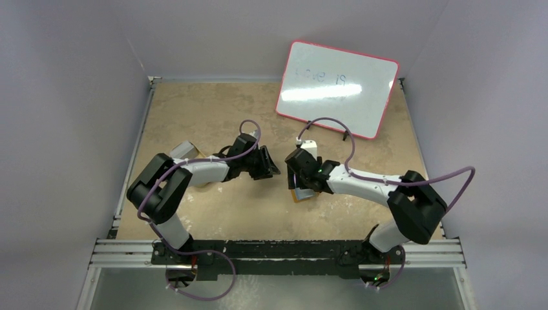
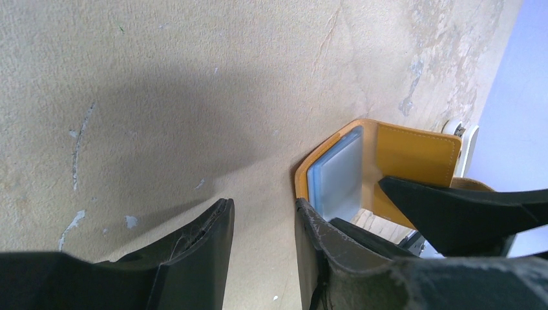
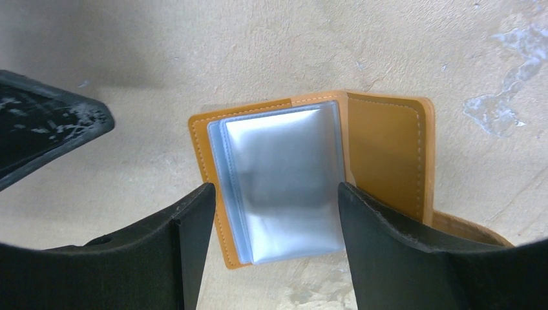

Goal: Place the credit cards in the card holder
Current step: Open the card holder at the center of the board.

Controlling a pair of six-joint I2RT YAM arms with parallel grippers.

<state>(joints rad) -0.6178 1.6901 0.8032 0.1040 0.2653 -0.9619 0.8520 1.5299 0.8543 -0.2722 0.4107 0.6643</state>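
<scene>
a red-framed whiteboard (image 1: 337,88) with faint writing leans at the far right of the scuffed tan desk (image 1: 213,116); a grey block (image 1: 183,149) sits left.

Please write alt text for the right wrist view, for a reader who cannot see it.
An orange-brown card holder lies open on a beige table, with pale blue-white plastic sleeves stacked on its left half. The right gripper hangs over it, its black fingers apart on either side of the sleeves.
</scene>
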